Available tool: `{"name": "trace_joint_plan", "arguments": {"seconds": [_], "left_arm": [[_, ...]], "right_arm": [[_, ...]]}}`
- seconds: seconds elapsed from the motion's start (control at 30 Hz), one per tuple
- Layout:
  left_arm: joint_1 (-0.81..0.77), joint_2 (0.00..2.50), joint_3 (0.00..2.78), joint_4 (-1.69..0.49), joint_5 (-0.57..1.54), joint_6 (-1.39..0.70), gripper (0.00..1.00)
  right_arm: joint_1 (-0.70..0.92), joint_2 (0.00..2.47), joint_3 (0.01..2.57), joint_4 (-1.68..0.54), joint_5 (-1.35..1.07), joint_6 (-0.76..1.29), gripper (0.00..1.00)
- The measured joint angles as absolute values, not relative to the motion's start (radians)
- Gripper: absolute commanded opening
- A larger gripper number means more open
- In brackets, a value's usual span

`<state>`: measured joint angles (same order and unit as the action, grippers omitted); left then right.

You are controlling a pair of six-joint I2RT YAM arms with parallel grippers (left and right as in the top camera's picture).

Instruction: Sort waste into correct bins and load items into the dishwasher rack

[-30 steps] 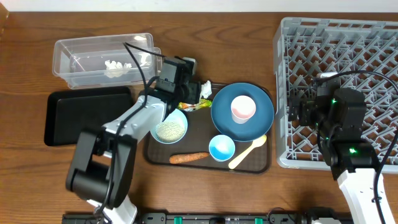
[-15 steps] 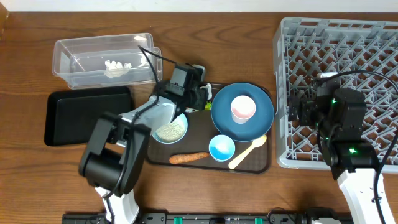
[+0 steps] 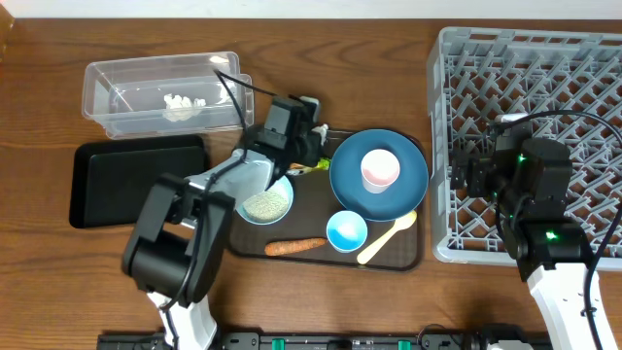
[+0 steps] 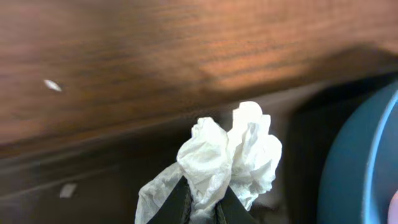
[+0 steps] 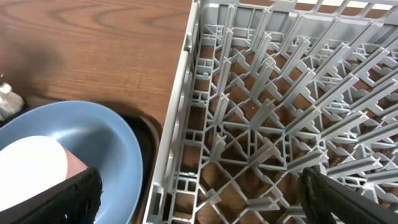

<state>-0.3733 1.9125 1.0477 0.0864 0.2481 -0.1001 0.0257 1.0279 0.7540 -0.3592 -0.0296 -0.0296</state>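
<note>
The tabletop is showing warm brown wood grain, while the dishwasher rack is showing a pale grey lattice. On the dark brown serving tray, the plate is showing deep blue, the cup pink and white, the small bowl light blue, the carrot orange and the spoon cream. The crumpled tissue is showing plain white, and the shallow tray is looking black.

The left arm has swung to the right since 1 second ago, carrying the left gripper away from the corner of the clear tub to the rim of the dark-blue plate. Its jaws, apart half a second ago, now pinch the crumpled white tissue between them.
</note>
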Motion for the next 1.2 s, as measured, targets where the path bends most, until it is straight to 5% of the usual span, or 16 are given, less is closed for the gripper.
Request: {"name": "trace_joint_plan", "arguments": {"seconds": [0.33, 1.0, 1.13, 1.2], "left_arm": [[-0.215, 1.658, 1.048, 0.075, 0.18, -0.1, 0.15], [0.063, 1.655, 1.048, 0.249, 0.1, -0.1, 0.17], [0.064, 1.696, 1.048, 0.292, 0.098, -0.097, 0.31], [0.064, 1.724, 1.048, 0.298, 0.098, -0.091, 0.49]], "right_arm": [[0.026, 1.028, 0.754, -0.359, -0.03, -0.03, 0.99], [0.026, 1.033, 0.754, -0.359, -0.03, -0.03, 0.99], [0.026, 1.033, 0.754, -0.358, -0.03, -0.029, 0.99], [0.026, 1.033, 0.754, -0.359, -0.03, -0.029, 0.99]]}}
